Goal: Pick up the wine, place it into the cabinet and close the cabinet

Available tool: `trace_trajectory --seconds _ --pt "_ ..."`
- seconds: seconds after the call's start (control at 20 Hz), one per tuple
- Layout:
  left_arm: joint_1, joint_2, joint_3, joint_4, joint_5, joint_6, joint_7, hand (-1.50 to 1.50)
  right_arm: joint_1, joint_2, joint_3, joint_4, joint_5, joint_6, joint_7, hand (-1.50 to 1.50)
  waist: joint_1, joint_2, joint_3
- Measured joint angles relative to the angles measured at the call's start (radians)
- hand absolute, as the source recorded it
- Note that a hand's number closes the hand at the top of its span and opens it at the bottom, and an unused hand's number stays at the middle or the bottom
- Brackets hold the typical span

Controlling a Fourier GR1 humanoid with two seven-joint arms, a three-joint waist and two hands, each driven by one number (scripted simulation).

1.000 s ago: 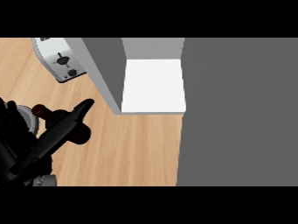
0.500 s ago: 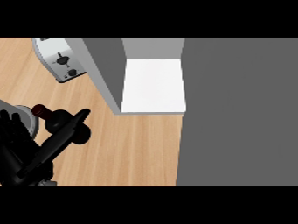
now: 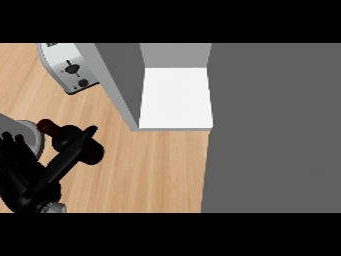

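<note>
Now the left hand (image 3: 21,175) sits at 8 o'clock, fingers spread, thumb straight across the wine (image 3: 68,135) at 9. It should curl fully around the bottle's body before lifting toward the open cabinet (image 3: 177,100) at 12 o'clock.

The wooden counter (image 3: 151,170) bears a toaster (image 3: 71,70) and the open cabinet (image 3: 174,97)

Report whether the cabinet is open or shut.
Open: the cabinet has its door swung out, exposing the white shelf inside.
</note>
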Motion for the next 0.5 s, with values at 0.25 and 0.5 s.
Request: trace_trajectory --seconds 0.25,0.5 --pt "0.035 -0.071 0.068 0.073 0.141 -0.112 -0.2 -1.5 0.0 -0.003 -0.015 -0.009 -0.002 0.008 0.001 -1.5 0.002 0.0 0.0" --pt "0.055 -0.109 0.121 0.172 0.274 -0.227 -0.382 -1.5 0.019 0.007 -0.015 -0.003 0.0 0.019 -0.014 -1.5 0.001 0.0 0.001"
